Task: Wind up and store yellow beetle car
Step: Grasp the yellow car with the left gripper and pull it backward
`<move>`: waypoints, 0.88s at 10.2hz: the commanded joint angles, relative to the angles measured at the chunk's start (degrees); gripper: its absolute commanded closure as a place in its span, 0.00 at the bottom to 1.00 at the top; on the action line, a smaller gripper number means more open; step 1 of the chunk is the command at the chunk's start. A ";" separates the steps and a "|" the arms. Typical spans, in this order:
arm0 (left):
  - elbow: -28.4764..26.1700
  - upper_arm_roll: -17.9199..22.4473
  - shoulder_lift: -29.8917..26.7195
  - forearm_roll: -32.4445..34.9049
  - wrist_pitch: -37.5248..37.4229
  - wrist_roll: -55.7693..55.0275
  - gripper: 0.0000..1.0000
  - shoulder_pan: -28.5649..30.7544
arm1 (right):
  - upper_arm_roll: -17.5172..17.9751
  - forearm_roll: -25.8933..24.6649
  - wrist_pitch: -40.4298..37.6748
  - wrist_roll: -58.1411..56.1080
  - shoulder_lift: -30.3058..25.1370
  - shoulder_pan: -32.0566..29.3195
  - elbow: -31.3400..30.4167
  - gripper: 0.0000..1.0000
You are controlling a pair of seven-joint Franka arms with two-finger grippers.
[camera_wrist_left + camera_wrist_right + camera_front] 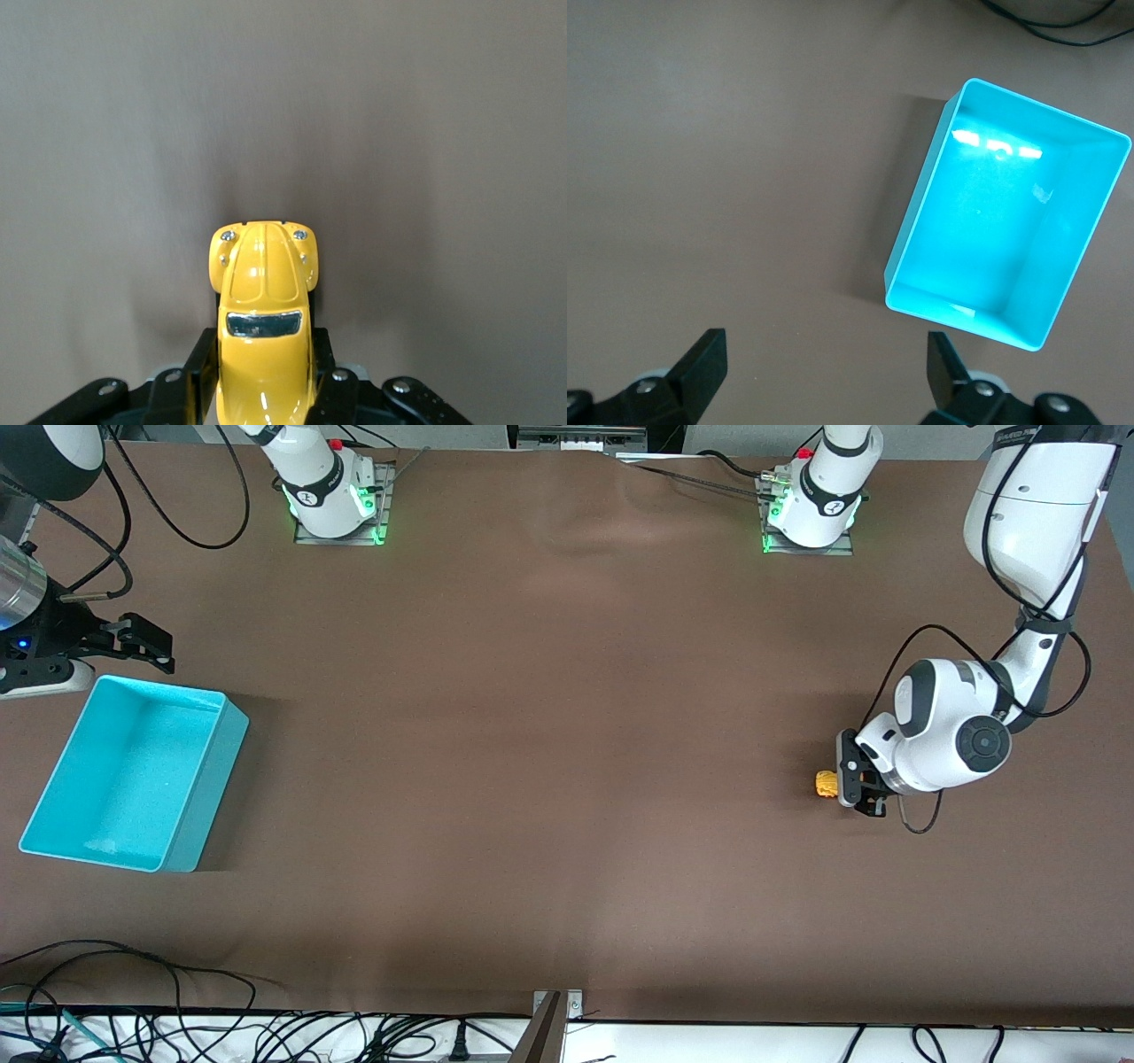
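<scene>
The yellow beetle car point(826, 784) is tiny, with a rounded body, and sits low at the brown table toward the left arm's end. My left gripper point(849, 779) is shut on its rear half. In the left wrist view the car point(264, 274) points away from the wrist, and the black fingers point(202, 367) press against both its sides around the gripper's middle point(264, 363). My right gripper point(146, 645) waits open and empty over the table, by the turquoise bin's point(214, 779) rim that is farther from the front camera. It shows in the right wrist view point(824, 354) beside the empty bin point(921, 204).
The turquoise bin stands toward the right arm's end of the table. Both arm bases point(337, 509) point(811, 518) stand along the edge farthest from the front camera. Cables point(177, 1027) lie past the table's near edge.
</scene>
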 commanded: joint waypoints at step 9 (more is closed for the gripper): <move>1.16 -0.50 1.04 2.54 -0.28 15.49 1.00 19.28 | 0.14 0.67 -1.27 -0.58 0.48 -0.27 1.37 0.00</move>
